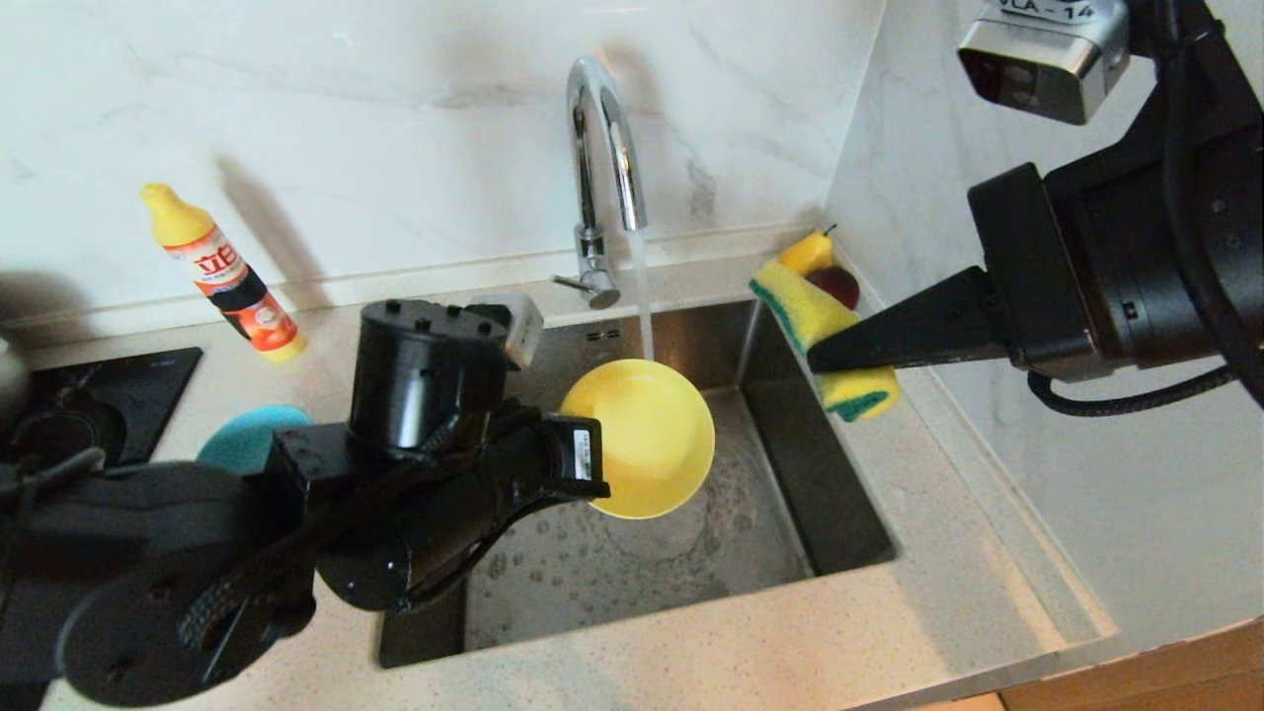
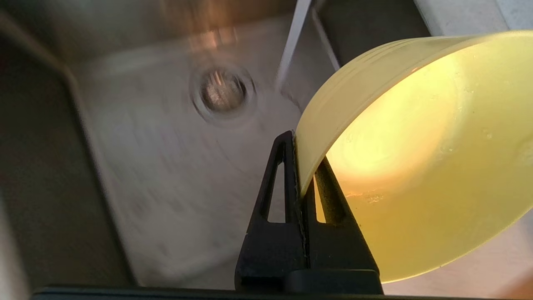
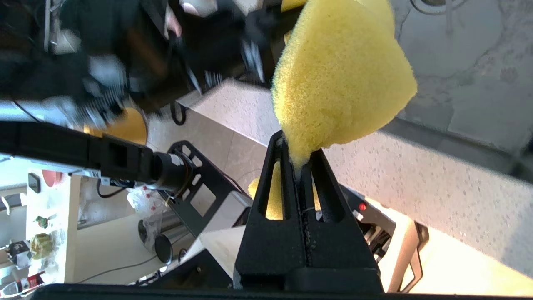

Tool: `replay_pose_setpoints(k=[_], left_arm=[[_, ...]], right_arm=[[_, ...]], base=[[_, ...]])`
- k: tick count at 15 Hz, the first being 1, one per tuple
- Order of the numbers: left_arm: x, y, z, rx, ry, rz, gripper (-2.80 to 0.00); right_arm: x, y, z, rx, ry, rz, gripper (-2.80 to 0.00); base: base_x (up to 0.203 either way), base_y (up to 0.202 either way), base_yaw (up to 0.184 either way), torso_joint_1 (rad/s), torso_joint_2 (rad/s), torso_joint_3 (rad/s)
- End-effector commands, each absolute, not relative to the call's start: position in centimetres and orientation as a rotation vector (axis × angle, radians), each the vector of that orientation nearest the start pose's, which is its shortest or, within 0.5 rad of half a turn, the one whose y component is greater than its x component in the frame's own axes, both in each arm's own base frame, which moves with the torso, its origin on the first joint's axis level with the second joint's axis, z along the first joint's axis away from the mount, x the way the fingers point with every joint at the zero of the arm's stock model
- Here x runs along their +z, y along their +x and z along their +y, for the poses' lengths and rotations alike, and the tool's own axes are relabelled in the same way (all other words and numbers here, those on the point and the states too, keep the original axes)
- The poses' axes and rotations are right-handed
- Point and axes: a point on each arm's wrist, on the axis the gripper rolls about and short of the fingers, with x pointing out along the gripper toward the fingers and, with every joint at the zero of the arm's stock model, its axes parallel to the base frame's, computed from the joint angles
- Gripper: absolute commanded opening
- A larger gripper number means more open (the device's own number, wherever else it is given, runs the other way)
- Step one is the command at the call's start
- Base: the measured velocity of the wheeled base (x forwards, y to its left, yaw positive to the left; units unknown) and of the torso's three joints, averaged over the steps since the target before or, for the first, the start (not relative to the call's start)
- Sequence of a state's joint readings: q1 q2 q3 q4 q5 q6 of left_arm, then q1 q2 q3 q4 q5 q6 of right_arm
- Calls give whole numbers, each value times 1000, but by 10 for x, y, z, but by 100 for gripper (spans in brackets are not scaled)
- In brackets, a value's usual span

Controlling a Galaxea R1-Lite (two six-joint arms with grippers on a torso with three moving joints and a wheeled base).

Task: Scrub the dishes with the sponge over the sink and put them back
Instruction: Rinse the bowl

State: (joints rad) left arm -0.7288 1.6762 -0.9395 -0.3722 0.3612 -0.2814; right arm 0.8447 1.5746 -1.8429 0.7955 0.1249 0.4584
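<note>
Yellow bowl (image 1: 647, 439) held at centre frame over the sink (image 1: 839, 513), tilted, hollow turned toward the upper right, just in front of the thin stream from the tap (image 1: 602, 148). Rim nipped between the fingers of the left pincer (image 1: 592, 484), which is clamped on it; in the left wrist view the rim passes between the two tips.

Sponge (image 1: 825, 336) carried at upper right, above the sink's right edge, long axis slanting down to the right. It is squeezed in the right pincer (image 1: 820, 357), clamped together on its middle.

Key relation: bowl lies down and left of the sponge, well apart, its open face toward it. Right arm is the nearer one to close that gap, judged as the next need.

Blue bowl (image 1: 247, 434) noted on the counter (image 1: 691, 652) at left, partly hidden. Soap bottle (image 1: 222, 272) at upper left.
</note>
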Motion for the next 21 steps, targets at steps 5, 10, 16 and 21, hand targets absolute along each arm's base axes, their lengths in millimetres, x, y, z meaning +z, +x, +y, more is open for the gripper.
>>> replay_pose_setpoints(k=[5,10,16,21], left_arm=[[177,301,-197,-170,-287,703,-280],[163,339,-206,-107,-413,767,-280],[150,371,-216,-65,-503,751,-280],[147,388,-214,-39,-545,733,-280]], right_arm=[[362,151,174,797,215,737,-280],[354,152,175,788,202,765,-280],[350,152,175,788,203,769,-280],[347,154,177,785,191,778,-280]], base=[[0,0,0,0,0,0],[0,0,0,0,0,0],[0,0,0,0,0,0],[0,0,0,0,0,0]])
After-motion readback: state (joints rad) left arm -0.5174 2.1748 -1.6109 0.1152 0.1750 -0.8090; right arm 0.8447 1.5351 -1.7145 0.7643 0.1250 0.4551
